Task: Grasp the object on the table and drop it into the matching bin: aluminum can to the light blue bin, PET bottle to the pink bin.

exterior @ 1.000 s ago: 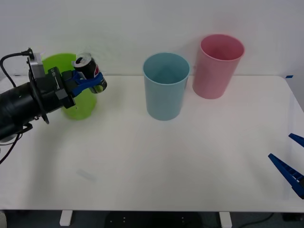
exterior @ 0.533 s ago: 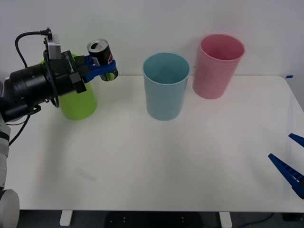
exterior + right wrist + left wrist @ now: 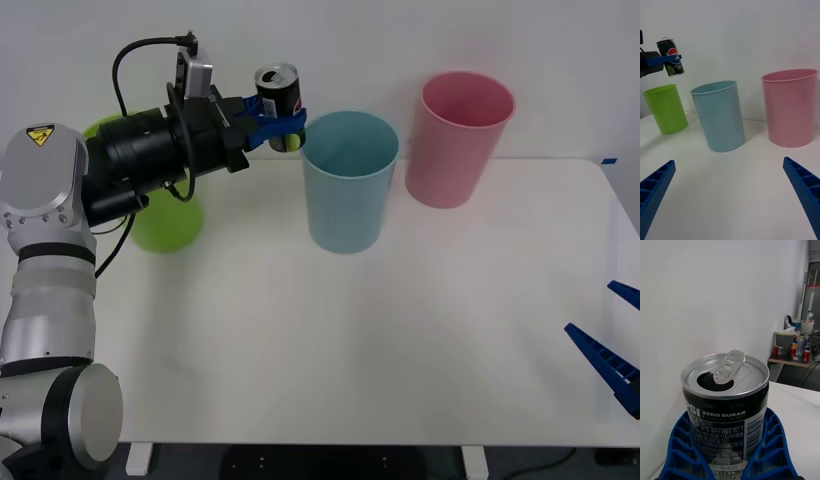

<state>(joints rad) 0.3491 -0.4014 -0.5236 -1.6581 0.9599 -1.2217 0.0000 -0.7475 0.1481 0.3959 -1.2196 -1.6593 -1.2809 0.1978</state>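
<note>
Reading "ZERO SUGAR", aluminum can [image 3: 725, 408], left gripper [image 3: 272, 128]

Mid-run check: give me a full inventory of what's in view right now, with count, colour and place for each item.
aluminum can: 1, dark body with silver opened top, held in the air just left of the light blue bin's rim, above the table.
light blue bin: 1, light blue, upright, centre-back of the table.
pink bin: 1, pink, upright, right of and behind the light blue bin.
lime green tub: 1, lime green, back left, partly behind the left arm.
table: 1, white, under the bins.
left gripper: 1, blue fingers, closed on the can.
right gripper: 1, blue fingers, open, well above the table's right side.
</note>
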